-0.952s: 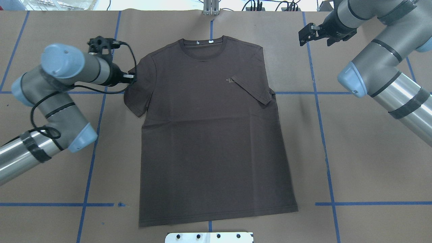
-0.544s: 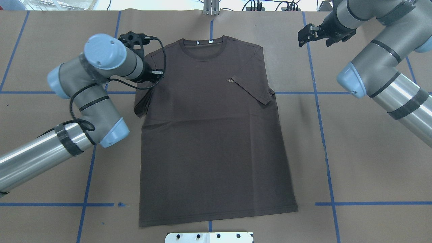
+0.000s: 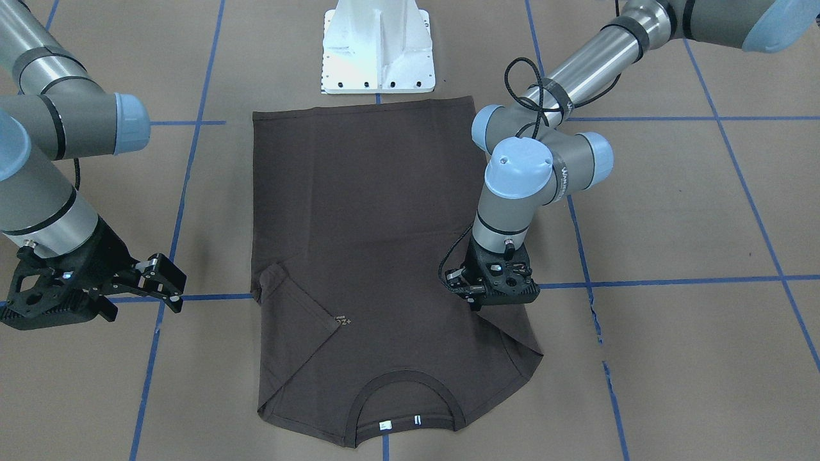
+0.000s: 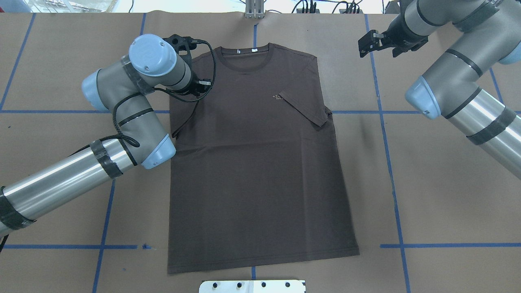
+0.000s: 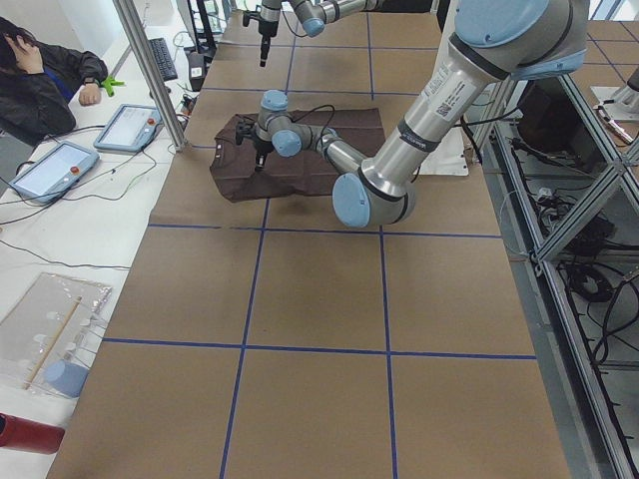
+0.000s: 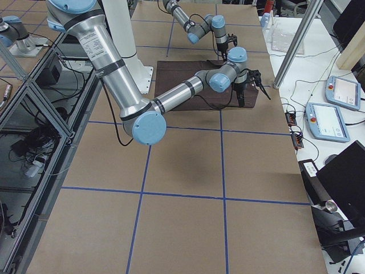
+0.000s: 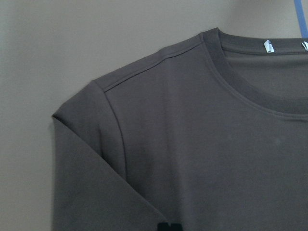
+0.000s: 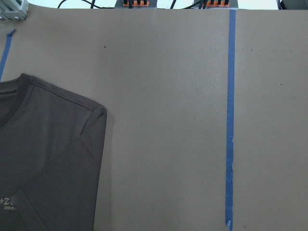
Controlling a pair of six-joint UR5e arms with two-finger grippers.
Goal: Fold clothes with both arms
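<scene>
The dark brown T-shirt (image 4: 260, 171) lies flat on the brown paper, collar (image 4: 243, 55) at the far edge. Its right sleeve (image 4: 307, 108) is folded in over the chest and covers part of the pale logo (image 4: 278, 97). My left gripper (image 3: 475, 299) hangs low over the left shoulder, shut on the left sleeve, which is drawn in over the body (image 7: 96, 183). In the overhead view its fingers are hidden under the wrist (image 4: 183, 77). My right gripper (image 4: 364, 42) hovers open above bare paper, right of the shirt's shoulder, holding nothing (image 3: 168, 282).
The white pedestal base (image 3: 378, 51) stands just on the near side of the shirt's hem. Blue tape lines (image 4: 386, 154) cross the paper. In the exterior left view a person (image 5: 50, 70) sits at a side table with tablets (image 5: 130, 125) beyond an aluminium post (image 5: 150, 70).
My left arm has swung right, carrying the left sleeve from its spread position inward over the shirt's body. The right gripper has barely shifted.
</scene>
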